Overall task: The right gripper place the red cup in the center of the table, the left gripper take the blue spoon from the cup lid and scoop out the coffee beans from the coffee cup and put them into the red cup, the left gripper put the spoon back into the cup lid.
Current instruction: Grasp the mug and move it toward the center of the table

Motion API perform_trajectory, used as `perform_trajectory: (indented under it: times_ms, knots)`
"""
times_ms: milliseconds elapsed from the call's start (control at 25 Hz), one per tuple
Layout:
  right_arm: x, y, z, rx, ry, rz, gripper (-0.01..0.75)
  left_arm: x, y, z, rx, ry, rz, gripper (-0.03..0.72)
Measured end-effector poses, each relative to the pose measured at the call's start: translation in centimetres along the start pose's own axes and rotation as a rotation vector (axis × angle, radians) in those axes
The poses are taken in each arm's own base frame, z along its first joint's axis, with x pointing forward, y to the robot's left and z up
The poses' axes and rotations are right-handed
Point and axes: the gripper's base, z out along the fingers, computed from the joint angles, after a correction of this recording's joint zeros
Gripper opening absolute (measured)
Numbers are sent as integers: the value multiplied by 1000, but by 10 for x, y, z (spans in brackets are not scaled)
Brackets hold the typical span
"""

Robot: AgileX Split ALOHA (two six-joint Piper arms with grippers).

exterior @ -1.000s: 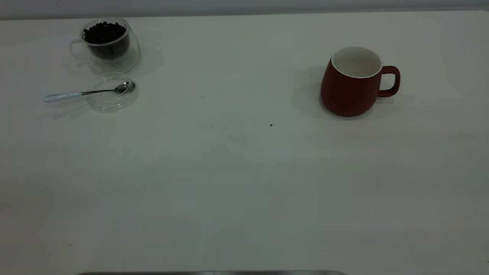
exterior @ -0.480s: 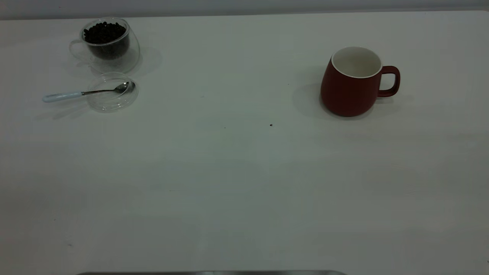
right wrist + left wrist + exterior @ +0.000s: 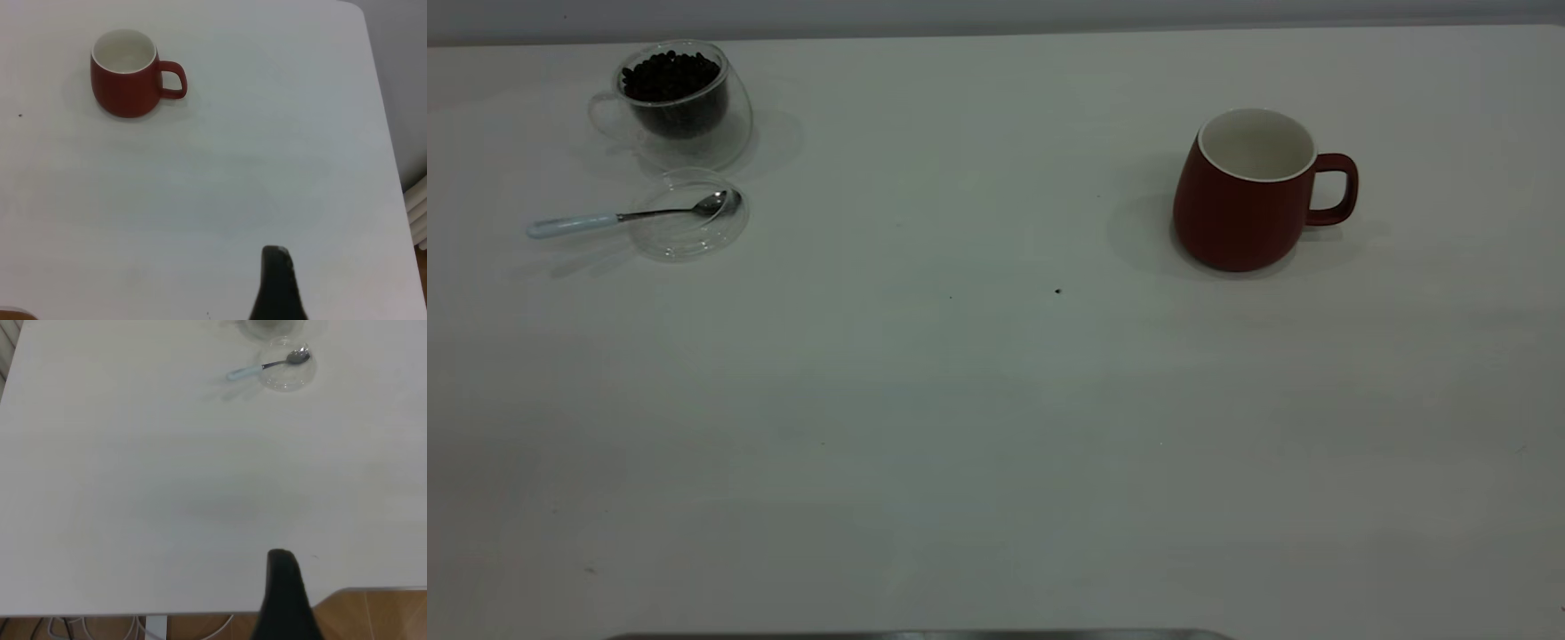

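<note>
Nothing has moved since the earlier frames: every object lies where it lay, and neither arm has entered the exterior view. One red cup [image 3: 1245, 191] stands upright at the right side of the table [image 3: 978, 427], well away from the centre, its handle turned outward, which is judged to suit a grasp by the right arm. One coffee cup [image 3: 680, 102] is set at the far left, and one heap of coffee beans [image 3: 669, 76] is held in it. Just in front of it one cup lid [image 3: 687, 216] lies flat, serving as a rest for the one blue spoon [image 3: 618, 216]: the bowl is laid inside, the handle reaches out over the rim toward the left. Only a dark tip of the left gripper [image 3: 285, 597] and of the right gripper [image 3: 277, 283] is shown, each held back near the table's near edge; whether either is spread or pressed together cannot be told.
</note>
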Motion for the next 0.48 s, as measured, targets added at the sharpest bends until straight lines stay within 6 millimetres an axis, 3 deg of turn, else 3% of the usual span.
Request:
perform_trajectory:
  times_ms: [120, 280, 480]
  knots:
    - [-1, -1, -1, 10, -5, -26, 590, 0, 0, 0, 0, 0, 0, 595]
    - [-19, -4, 3, 12, 48, -91, 590, 0, 0, 0, 0, 0, 0, 595]
    - [-55, -12, 40, -5, 260, -193, 590, 0, 0, 0, 0, 0, -1, 595]
